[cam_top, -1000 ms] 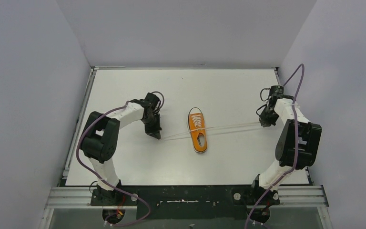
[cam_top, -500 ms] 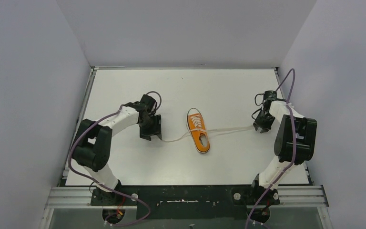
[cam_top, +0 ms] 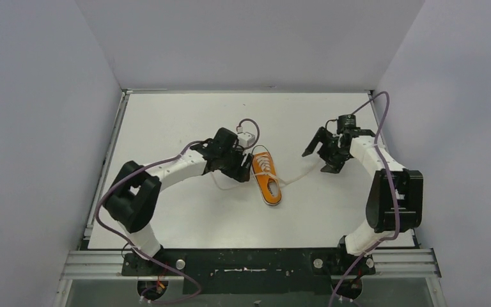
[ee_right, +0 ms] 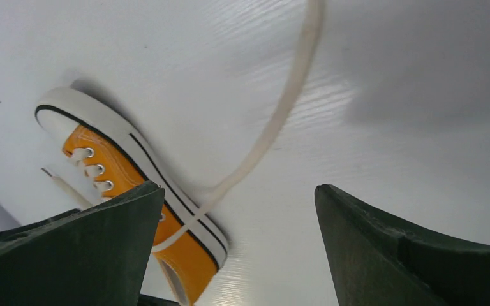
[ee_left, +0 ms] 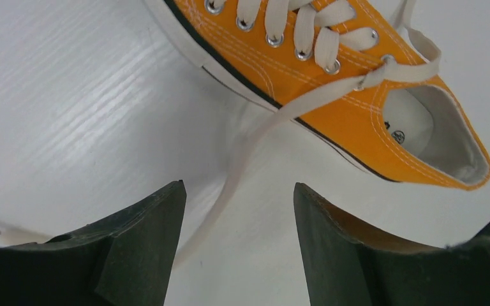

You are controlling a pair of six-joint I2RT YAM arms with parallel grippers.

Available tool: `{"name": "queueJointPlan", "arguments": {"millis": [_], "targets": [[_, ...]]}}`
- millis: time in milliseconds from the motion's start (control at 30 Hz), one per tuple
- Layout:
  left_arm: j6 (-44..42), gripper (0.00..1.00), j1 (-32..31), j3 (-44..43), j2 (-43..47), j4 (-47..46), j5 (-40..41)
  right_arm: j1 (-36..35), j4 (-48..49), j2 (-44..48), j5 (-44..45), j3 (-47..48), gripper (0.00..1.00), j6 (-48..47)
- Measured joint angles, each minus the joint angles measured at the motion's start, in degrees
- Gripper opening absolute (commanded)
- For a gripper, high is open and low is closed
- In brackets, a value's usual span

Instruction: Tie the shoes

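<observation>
Sneaker (cam_top: pixel 266 178) in orange canvas lies mid-counter (cam_top: pixel 185 121), toe away from the arms, its white laces (ee_left: pixel 249 140) trailing slack to either side with no bow formed. The left jaws hover spread over one lace beside the shoe, and the right jaws gape empty above the other. The likely next step is for each to pinch its lace.

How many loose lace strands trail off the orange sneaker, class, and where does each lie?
2. The left lace trails from the sneaker to the open left tool; the right lace runs toward the open right tool.
</observation>
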State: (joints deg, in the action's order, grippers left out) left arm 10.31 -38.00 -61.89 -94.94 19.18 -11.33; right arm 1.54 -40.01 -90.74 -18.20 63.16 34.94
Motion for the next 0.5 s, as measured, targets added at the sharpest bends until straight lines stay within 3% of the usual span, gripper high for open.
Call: {"name": "queueJointPlan", "arguments": {"millis": [200, 500], "targets": [[-3.23, 0.53, -0.61, -2.73, -10.01, -4.74, -2.43, -6.27, 4.63, -6.75, -3.19, -0.20, 0.77, 10.88], [-3.02, 0.44, -0.92, -0.57, -11.30, -11.10, -3.10, -7.19, -1.31, -12.98, 6.67, 2.43, 0.71, 14.88]]}}
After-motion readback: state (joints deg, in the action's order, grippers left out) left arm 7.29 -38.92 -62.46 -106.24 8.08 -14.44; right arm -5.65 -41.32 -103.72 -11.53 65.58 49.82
